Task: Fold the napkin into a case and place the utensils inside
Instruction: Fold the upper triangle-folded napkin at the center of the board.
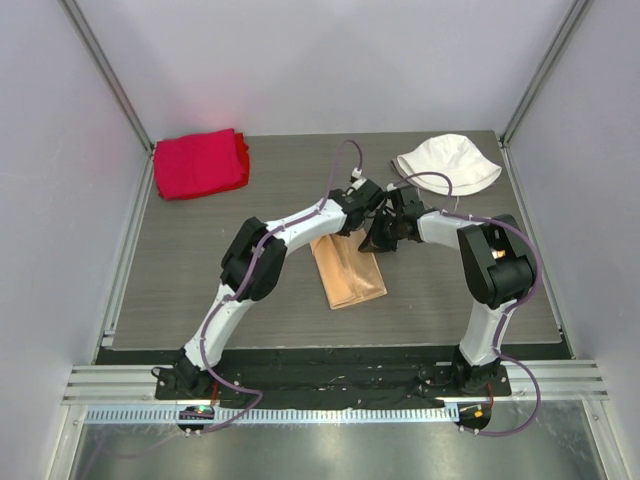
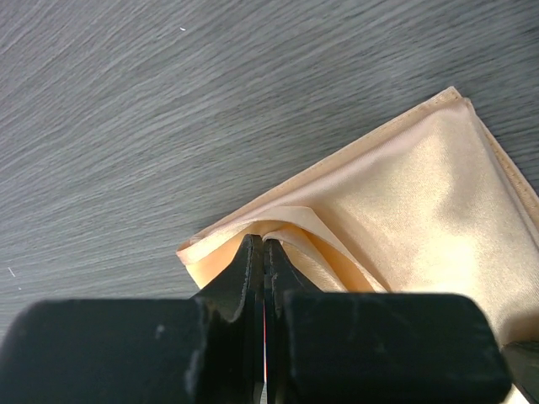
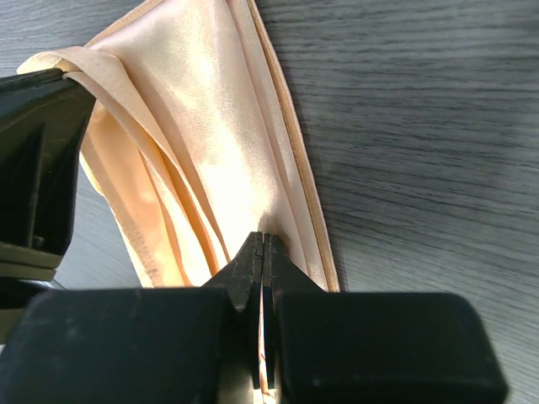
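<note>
The napkin (image 1: 348,272) lies as a narrow folded peach satin strip in the middle of the table. Both grippers meet at its far end. My left gripper (image 2: 263,242) is shut on a raised fold near a corner of the napkin (image 2: 421,194). My right gripper (image 3: 264,238) is shut on a layer of the napkin (image 3: 202,135) close to its hemmed edge. In the right wrist view the left gripper's fingers (image 3: 38,160) show at the left with cloth lifted against them. From above, the left gripper (image 1: 362,222) and right gripper (image 1: 383,237) nearly touch. The utensils are out of view.
A thick red cloth (image 1: 200,163) lies at the far left corner of the dark wood-grain table (image 1: 200,270). A white bucket hat (image 1: 447,163) sits at the far right. White walls and metal frame posts enclose the table.
</note>
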